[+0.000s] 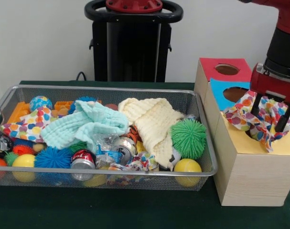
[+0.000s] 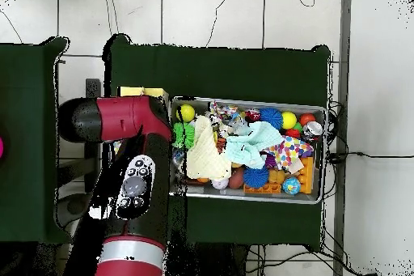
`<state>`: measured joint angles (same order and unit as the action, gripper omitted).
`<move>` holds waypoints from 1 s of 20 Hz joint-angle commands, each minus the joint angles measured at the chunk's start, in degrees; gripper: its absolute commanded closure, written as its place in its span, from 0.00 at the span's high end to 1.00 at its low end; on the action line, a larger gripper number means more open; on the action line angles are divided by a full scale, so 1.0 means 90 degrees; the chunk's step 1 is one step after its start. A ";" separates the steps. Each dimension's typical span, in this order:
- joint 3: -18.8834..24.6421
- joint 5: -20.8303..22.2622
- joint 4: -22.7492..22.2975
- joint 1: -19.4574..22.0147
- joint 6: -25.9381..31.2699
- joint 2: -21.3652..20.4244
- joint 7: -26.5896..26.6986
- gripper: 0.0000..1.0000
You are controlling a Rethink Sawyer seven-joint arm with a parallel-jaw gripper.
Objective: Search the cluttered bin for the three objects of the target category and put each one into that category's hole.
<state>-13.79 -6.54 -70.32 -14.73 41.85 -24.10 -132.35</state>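
Observation:
My gripper hangs over the yellow-topped box at the right, its fingers spread apart. A polka-dot cloth lies bunched between and around them on the yellow top, covering the hole. The wire-mesh bin holds two more polka-dot cloths: one at its left end and one at the front middle, partly buried. In the overhead view my arm hides the gripper; the bin and one polka-dot cloth show.
A blue-topped box and a red-topped box stand behind the yellow one. The bin also holds a mint-green cloth, a cream cloth, a green spiky ball, crushed cans, and yellow and blue balls.

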 commanded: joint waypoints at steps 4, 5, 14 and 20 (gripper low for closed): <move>-0.0157 0.0424 0.0200 0.0046 -0.0311 0.1443 -0.0854 1.00; -0.0125 0.0389 0.0219 0.0077 -0.0182 0.1463 -0.0780 1.00; -0.0372 0.0446 0.0410 -0.0034 0.0442 0.1584 -0.0750 1.00; -0.0555 0.0471 0.0531 -0.0114 0.0839 0.1651 -0.0787 1.00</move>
<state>-19.17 -6.55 -63.94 -18.05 47.57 -20.23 -132.35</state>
